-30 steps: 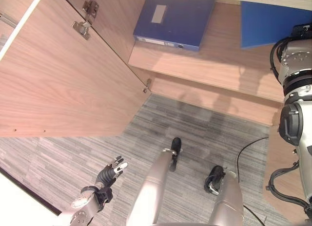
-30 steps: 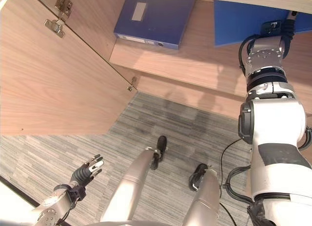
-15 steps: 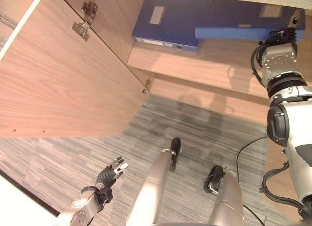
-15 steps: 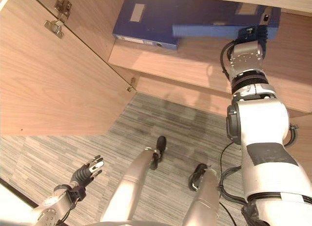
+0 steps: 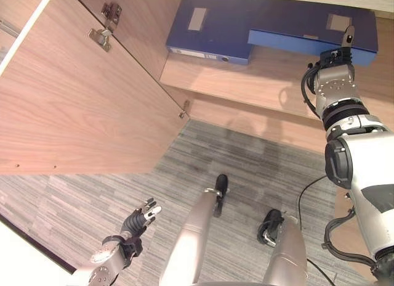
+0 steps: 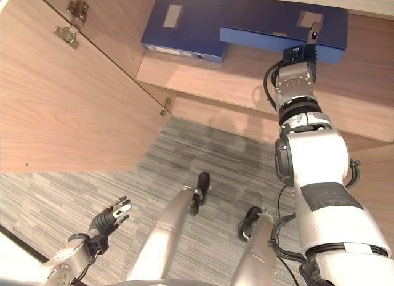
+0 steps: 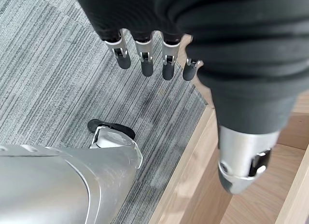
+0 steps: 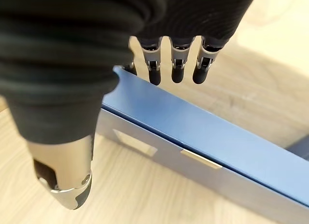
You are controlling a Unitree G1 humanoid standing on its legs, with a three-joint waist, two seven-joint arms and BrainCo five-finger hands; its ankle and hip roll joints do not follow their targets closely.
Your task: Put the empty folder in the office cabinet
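The left hand (image 5: 140,219) hangs low over the carpet (image 5: 258,169), fingers (image 7: 142,55) straight and spread, holding nothing; in its wrist view the dark tips point down at the grey floor beside a wooden panel edge. Up and away from it stands the open cabinet door (image 5: 80,95), with two metal hinges (image 5: 106,24) near its top. Past the door, on the shelf (image 5: 246,76), a blue binder (image 5: 212,27) lies flat, spine toward the robot. To its right the folder (image 6: 280,28), also blue, lies on the same shelf, its left end overlapping the binder. The right hand (image 6: 297,59) is raised at the folder's near edge. Its wrist view shows the fingers (image 8: 176,60) straight beyond the folder's (image 8: 203,142) long side, thumb out over the top face, with no grasp closed round it. Whether the fingertips touch the folder cannot be told.
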